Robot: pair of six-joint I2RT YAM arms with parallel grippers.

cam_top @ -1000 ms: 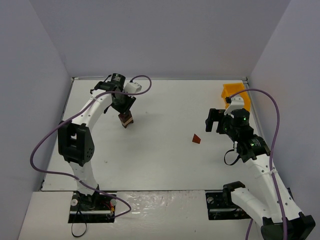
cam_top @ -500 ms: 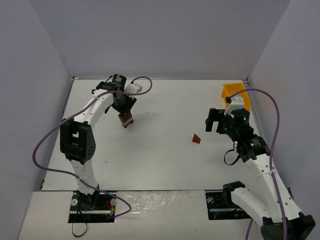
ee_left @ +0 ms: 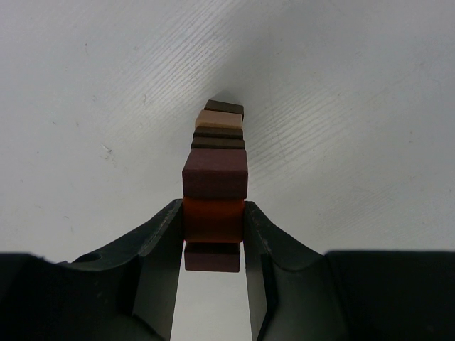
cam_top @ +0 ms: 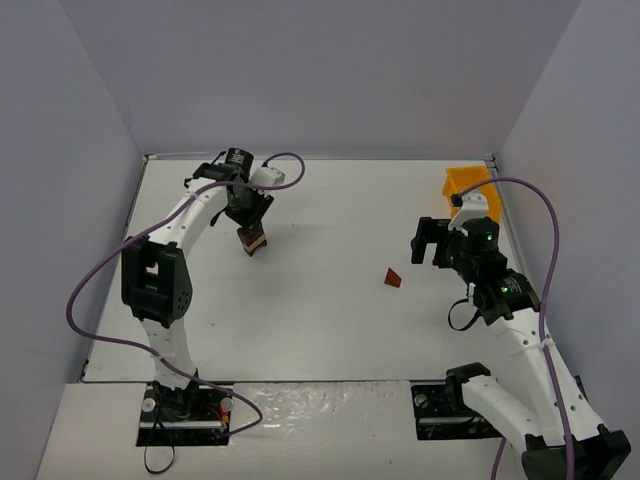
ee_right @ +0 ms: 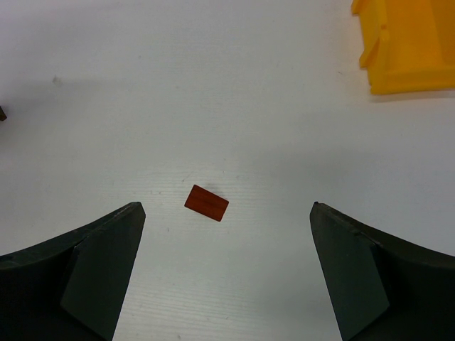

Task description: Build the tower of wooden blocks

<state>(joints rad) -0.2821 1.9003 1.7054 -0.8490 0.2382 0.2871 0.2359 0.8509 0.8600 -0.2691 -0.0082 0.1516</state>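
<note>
Left claw (ee_left: 213,222) first: we see its two dark fingers (ee_left: 165,238) pressed against the sides of an orange block (ee_left: 213,212), one at 9 o'clock of it and one at 3 o'clock. The claw is clamped on that block.

The orange block is part of the tower (ee_left: 215,174). In the left wrist view the stack runs away toward 12 o'clock. A maroon block (ee_left: 215,179) touches the orange one, then come thin dark brown pieces, a tan piece (ee_left: 219,119) and a last dark piece where the stack meets the tabletop (ee_left: 341,106). At 6 o'clock of the orange block a dark red piece (ee_left: 212,257) shows between the fingers.

From above, we find the left claw (cam_top: 250,220) right over the tower (cam_top: 253,241), at about 10 o'clock from the middle of the tabletop (cam_top: 320,330). The tower stands upright.

The right claw (cam_top: 428,240) hangs at about 2 o'clock from the middle, its fingers spread wide. In its own wrist view the claw (ee_right: 225,207) shows one finger (ee_right: 99,273) at 8 o'clock of the picture and the other at 4 o'clock. A red wedge (ee_right: 207,203) lies on the tabletop (ee_right: 213,85) in the gap as seen, nearer the 8 o'clock finger and touching neither.

From above, the wedge (cam_top: 393,278) lies at 3 o'clock from the middle, well apart from the tower, with the right claw at 1 o'clock of it.

The yellow bin (cam_top: 468,185) sits in the far corner at 2 o'clock. In the right wrist view the bin (ee_right: 409,46) is at 1 o'clock, well apart from the wedge.
</note>
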